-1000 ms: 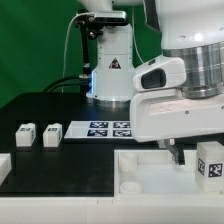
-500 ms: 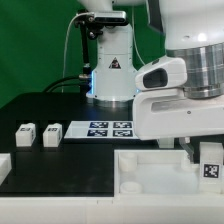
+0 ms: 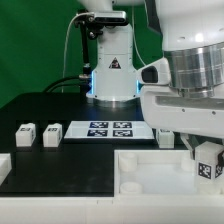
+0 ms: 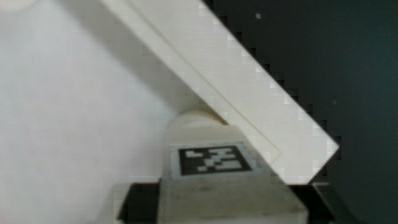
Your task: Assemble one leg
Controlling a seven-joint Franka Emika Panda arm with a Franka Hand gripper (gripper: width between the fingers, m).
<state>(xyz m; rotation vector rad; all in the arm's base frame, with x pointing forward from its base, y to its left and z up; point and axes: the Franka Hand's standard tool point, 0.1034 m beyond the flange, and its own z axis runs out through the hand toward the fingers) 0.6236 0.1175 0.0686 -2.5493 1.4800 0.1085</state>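
Gripper (image 3: 197, 150) is clamped on a tagged leg (image 3: 208, 161) w/ narrow fingers, holding it over the white tray-like part (image 3: 150, 172) at the exterior view's right. Wrist view: leg (image 4: 214, 150) sits just beside tray's raised wall (image 4: 231, 80). Three more legs (image 3: 24, 134) (image 3: 50, 132) stand on the black table (image 3: 70, 165), near the marker board (image 3: 110, 128).

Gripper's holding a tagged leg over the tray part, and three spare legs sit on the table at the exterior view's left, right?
Not three: the exterior view shows two spare legs on the table's left. The gripper does hold a tagged leg over the tray part.
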